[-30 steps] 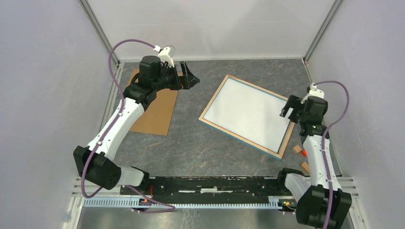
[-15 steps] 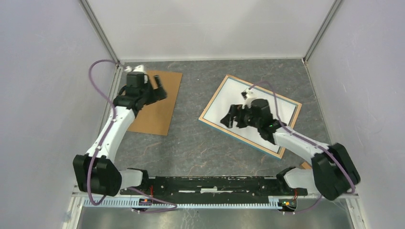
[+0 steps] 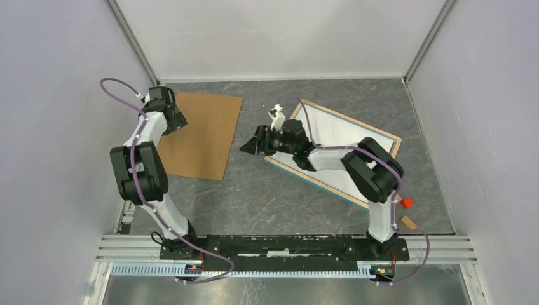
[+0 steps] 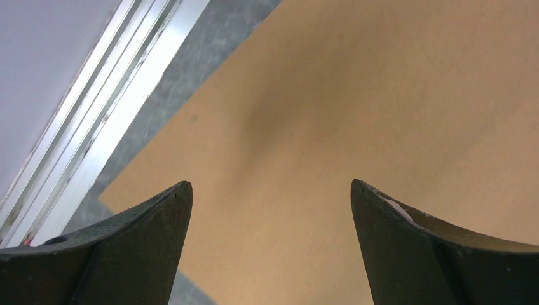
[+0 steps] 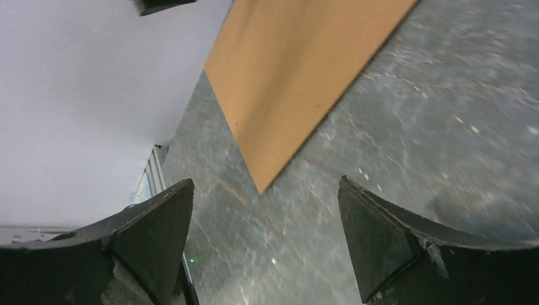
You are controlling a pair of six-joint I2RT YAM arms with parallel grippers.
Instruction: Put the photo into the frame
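The frame [image 3: 356, 120] lies back-up at the centre right of the table, with its light wood rim showing and a thin blue edge. A white surface [image 3: 346, 140] fills it. No balloon print shows in any view. My right gripper [image 3: 251, 145] has reached across the frame and hovers just left of its near-left corner. It is open and empty over bare grey table in the right wrist view [image 5: 266, 180]. My left gripper [image 3: 174, 119] is open and empty over the left part of the plain brown backing board [image 3: 203, 136]. That board fills the left wrist view [image 4: 356, 95] between the gripper's [image 4: 270, 184] jaws.
The backing board's near corner shows ahead of the right gripper [image 5: 299, 70]. An aluminium rail [image 4: 108, 108] runs along the left wall. A small red piece [image 3: 407, 203] and a wooden block [image 3: 408, 222] lie at the near right. Grey walls close in three sides.
The right arm swept left across the frame, ending past its left corner. The left arm drew back leftward, moving down, to the backing board's left edge. Both grippers stayed open.
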